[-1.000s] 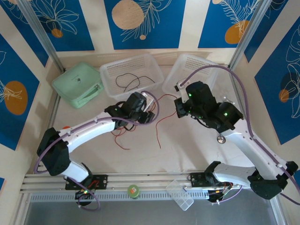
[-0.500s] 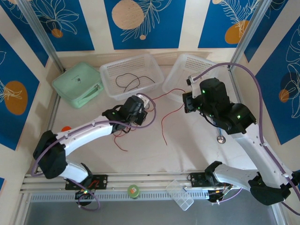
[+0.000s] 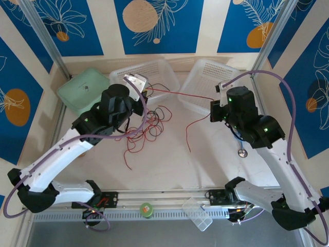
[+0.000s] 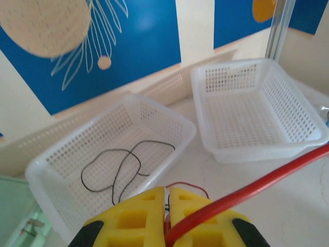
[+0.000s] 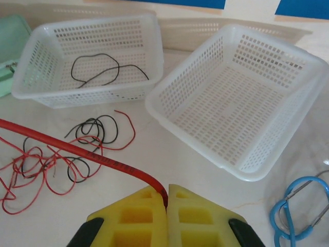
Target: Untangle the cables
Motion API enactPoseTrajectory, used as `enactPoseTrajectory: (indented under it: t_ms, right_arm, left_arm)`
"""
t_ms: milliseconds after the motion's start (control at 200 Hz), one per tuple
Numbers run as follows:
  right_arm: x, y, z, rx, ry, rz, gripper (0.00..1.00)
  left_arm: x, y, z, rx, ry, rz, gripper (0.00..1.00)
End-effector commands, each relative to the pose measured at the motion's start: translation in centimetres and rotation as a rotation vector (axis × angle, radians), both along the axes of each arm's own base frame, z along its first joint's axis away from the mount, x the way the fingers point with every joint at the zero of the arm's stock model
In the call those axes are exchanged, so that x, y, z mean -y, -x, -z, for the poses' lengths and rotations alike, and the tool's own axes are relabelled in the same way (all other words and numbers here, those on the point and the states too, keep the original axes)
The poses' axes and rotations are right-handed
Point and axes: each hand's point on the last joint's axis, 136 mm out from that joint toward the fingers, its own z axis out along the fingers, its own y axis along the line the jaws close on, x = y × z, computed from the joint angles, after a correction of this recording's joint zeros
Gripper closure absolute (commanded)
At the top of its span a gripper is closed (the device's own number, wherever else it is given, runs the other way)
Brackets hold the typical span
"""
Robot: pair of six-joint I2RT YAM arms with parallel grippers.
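One red cable [image 3: 180, 94] runs taut between my two grippers, above the table. My left gripper [image 3: 146, 91] is raised near the left basket and shut on that red cable [image 4: 247, 191], which leaves its yellow fingers [image 4: 146, 213] to the right. My right gripper [image 3: 215, 101] is shut on the same cable [image 5: 97, 154]; a loose red end [image 3: 189, 131] hangs below it. A tangle of red and black cables [image 3: 146, 123] lies under the left gripper, seen also as a tangle [image 5: 49, 164] in the right wrist view. One black cable [image 4: 121, 164] lies in the left basket.
Two white baskets stand at the back, the left basket [image 3: 167, 69] and the right basket [image 3: 205, 77]. A green case [image 3: 85, 92] lies at the back left. A blue-tubed stethoscope [image 5: 295, 208] lies under the right arm. A clear box [image 3: 198, 213] rests at the near edge.
My left gripper has shut on the red cable and risen toward the back left. The right gripper has pulled right, drawing the cable taut.
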Motion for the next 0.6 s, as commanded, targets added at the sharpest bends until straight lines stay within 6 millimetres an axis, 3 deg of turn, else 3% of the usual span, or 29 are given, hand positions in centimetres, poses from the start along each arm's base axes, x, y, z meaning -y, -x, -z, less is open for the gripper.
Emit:
enactPoseTrajectory:
  t_ms: [0,250,415,595]
  right_arm:
    - [3.2,-0.1,2.1,-0.044,0.147,0.123,1.00]
    - [4.3,-0.8,1.9,-0.024,0.303,0.173,1.00]
    - [4.1,-0.9,-0.8,0.035,0.300,0.152,1.00]
    - [1.7,-0.4,-4.0,0.101,0.159,0.036,1.00]
  left_arm:
    - [-3.0,0.2,-3.5,0.089,-0.026,-0.088,1.00]
    - [-4.2,0.6,-8.5,0.224,-0.030,-0.103,1.00]
    - [-4.7,1.2,-11.3,0.291,-0.006,-0.094,0.98]
    - [-4.1,2.6,-14.5,0.355,0.060,-0.013,0.98]
